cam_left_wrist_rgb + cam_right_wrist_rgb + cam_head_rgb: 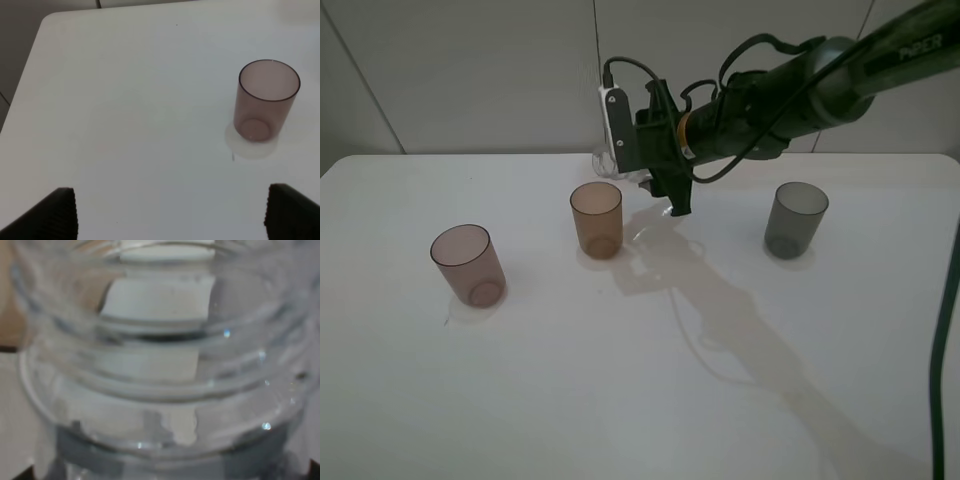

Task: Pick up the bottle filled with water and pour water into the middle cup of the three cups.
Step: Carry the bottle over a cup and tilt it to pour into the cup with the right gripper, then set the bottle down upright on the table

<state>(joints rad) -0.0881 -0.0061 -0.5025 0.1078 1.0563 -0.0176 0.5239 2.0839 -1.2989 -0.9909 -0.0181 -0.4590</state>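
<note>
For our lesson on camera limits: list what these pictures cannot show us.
Water level in the bottle: right wrist view, too close and blurred.
Whether the middle cup holds water: high view, too small.
The left gripper: left wrist view, bottom edge cuts off all but fingertips.

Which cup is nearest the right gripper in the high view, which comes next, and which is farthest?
Measured from the right gripper, which holds the bottle:
1. amber cup, middle of the row, just below and left of the gripper.
2. grey cup, on the right side.
3. pinkish-mauve cup, far left, clearly farthest.
</note>
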